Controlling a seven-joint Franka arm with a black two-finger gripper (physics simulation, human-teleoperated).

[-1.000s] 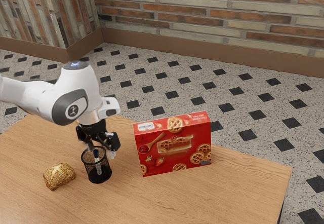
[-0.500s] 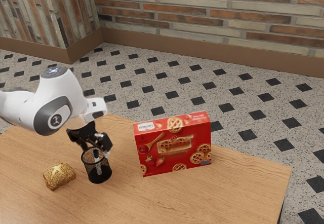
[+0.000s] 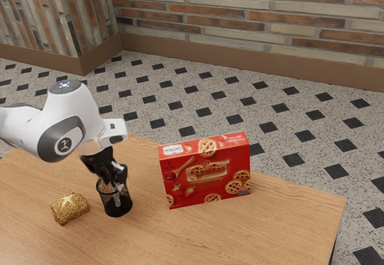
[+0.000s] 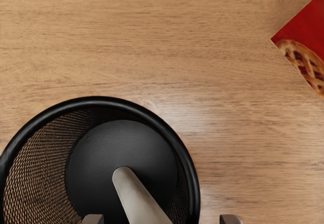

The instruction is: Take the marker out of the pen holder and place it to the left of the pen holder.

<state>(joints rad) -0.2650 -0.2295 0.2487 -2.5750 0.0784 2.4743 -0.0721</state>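
Resting at the exterior view's left, on the near side, the loaf (image 3: 70,208) lies where it lay before. Just right of it stands the black mesh pen holder (image 3: 116,210), unmoved, the marker (image 4: 135,196) leaning inside. Over its mouth the gripper (image 3: 117,181) has come down lower than a moment ago, fingers well apart, gripping nothing. To the right, a little farther off, the red box (image 3: 207,172) stands upright, unchanged.
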